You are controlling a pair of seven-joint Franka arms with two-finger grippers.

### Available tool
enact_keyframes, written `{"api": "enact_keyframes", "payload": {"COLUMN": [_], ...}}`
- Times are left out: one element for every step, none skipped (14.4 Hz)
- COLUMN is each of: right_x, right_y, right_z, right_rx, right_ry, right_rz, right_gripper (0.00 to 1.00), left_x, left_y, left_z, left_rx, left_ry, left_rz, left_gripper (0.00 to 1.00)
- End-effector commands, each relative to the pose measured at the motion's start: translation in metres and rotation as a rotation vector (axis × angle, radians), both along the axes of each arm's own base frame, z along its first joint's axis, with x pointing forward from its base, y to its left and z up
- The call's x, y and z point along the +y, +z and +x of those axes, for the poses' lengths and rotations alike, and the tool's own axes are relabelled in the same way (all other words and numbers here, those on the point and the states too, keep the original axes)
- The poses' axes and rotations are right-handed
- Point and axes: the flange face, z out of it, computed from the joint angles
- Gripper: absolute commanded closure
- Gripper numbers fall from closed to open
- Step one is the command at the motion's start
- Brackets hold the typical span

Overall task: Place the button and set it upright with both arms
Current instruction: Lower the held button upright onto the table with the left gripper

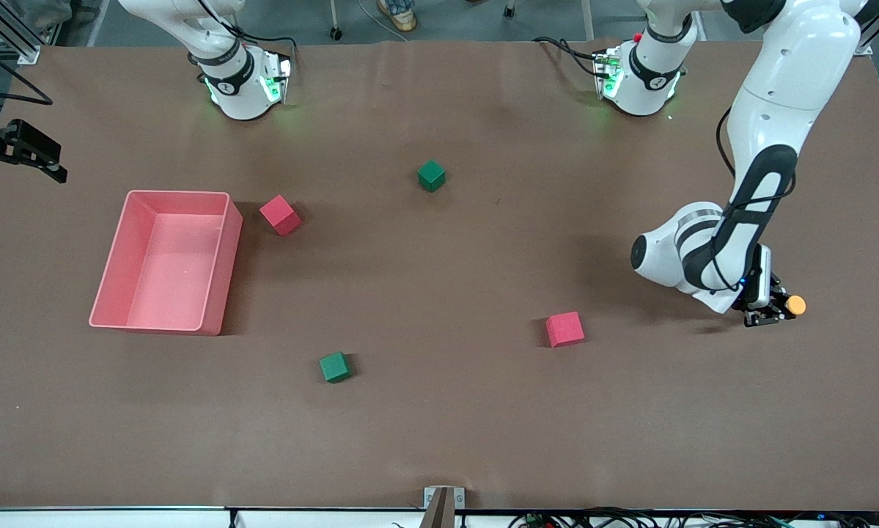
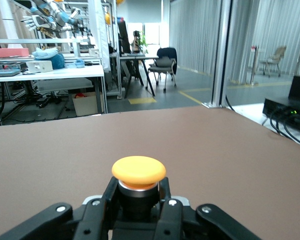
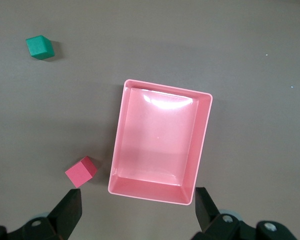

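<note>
bare table (image 1: 439, 425) w/ wide free room mid & along the camera edge. obstacles: pink bin (image 1: 212, 282) at right arm's end, red cube (image 1: 279, 215) just beside it, green cube (image 1: 431, 175) near the bases, green cube (image 1: 334, 367) & red cube (image 1: 564, 328) nearer the camera, all well apart.

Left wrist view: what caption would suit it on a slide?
The left gripper, shut on the orange-capped button, holds it above the brown table.
</note>
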Motion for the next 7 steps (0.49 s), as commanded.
{"api": "enact_keyframes", "payload": {"right_x": [0.001,0.001,0.001,0.001,0.001,0.0,0.001], "right_y": [0.002,0.003,0.003,0.003,0.003,0.001,-0.003], "right_z": [0.002,0.002,0.003,0.003,0.003,0.005,0.008], "right_rx": [-0.005,-0.007,-0.01,-0.013,-0.013,-0.011,-0.011], "right_ry": [0.009,0.009,0.009,0.012,0.012,0.011,0.012], "right_rz": [-0.001,-0.001,-0.002,-0.003,-0.006,-0.007,-0.006], "right_gripper": [0.0,0.0,0.0,0.0,0.0,0.0,0.0], "left_x": [0.006,0.005,0.006,0.008,0.008,0.007,0.007], "left_y": [-0.019,-0.028,-0.035,-0.039,-0.047,-0.055,-0.058], "left_z": [-0.006,-0.009,-0.011,-0.013,-0.016,-0.019,-0.021], "left_rx": [-0.062,-0.077,-0.09,-0.092,-0.096,-0.096,-0.1], "left_ry": [0.001,0.001,-0.008,-0.009,-0.006,-0.006,-0.003], "left_rz": [0.047,0.043,0.046,0.053,0.051,0.048,0.05], "left_gripper": [1.0,1.0,1.0,1.0,1.0,1.0,1.0]}}
